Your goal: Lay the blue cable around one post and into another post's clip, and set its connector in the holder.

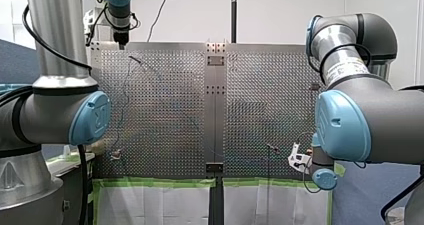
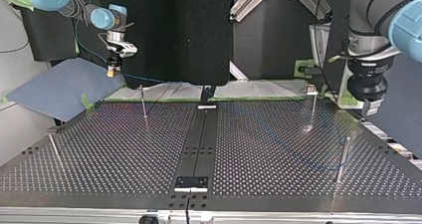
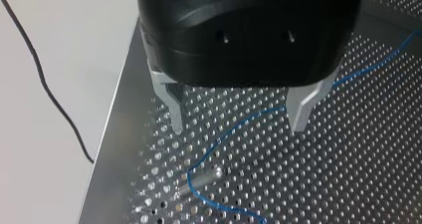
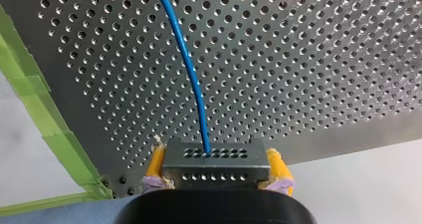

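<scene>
My right pincer (image 4: 215,155) is shut tight on the dark plug (image 4: 214,170), with a yellow pad (image 4: 157,162) on each side of it. The blue wire (image 4: 190,74) comes out of the plug's front and goes off over the table full of little holes (image 4: 323,59). Green tape (image 4: 45,119) runs along the table's edge just beside this pincer. In the top view the pincer hangs in the air at the left, past the table's far edge, so the plug is up off the table.

My left pincer (image 3: 238,128) is wide open and holds nothing. Its two metal fingers (image 3: 171,107) point down at the table. The wire lies on the table under them and bends close by a thin metal post (image 3: 201,180); I cannot tell if it touches that post. In the top view the left pincer is at the right, near another post with a small clip on top (image 2: 312,107).
</scene>
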### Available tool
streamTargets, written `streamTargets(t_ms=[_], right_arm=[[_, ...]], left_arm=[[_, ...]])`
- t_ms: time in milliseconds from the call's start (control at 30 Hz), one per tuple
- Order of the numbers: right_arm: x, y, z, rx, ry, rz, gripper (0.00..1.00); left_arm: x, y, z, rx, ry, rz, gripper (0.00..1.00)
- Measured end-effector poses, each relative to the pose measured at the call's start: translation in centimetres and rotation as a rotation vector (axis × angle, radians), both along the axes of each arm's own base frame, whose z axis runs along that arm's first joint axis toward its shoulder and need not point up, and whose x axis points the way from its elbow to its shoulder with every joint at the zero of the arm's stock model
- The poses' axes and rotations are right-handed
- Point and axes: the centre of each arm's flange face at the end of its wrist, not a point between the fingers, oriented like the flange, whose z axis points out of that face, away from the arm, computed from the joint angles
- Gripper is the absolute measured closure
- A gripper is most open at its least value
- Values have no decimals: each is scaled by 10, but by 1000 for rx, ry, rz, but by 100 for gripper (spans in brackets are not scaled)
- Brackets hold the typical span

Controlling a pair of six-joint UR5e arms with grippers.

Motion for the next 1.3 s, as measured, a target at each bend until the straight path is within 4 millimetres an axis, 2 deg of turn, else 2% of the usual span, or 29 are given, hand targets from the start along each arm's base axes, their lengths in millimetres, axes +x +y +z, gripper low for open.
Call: streamTargets(t_ms=[367, 1300], right_arm=[[1, 0, 0, 1, 0, 2, 100], [1, 1, 0, 3, 2, 3, 100]], left_arm=[[-3, 3, 1, 18, 0, 45, 0], [-1, 2, 2, 20, -18, 33, 0]])
